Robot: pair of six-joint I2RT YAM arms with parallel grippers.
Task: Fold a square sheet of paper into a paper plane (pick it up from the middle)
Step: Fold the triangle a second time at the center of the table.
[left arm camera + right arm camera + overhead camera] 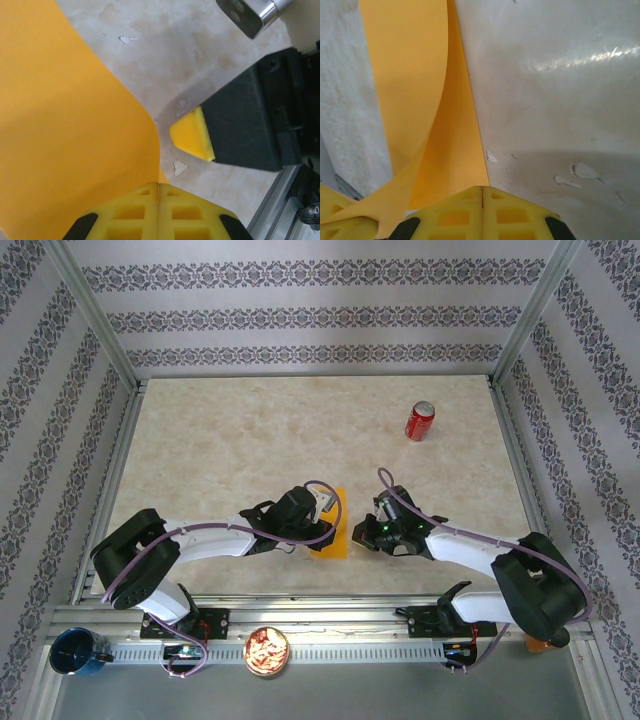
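Orange-yellow square sheet of paper (75, 125) in closed left end effector (159, 187)

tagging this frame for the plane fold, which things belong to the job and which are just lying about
Job: thin orange-yellow paper sheet, pinched in the shut left hand; shut right hand by its edge.
Lying about: red soda can; shiny blue cup; round bowl of red and white bits.
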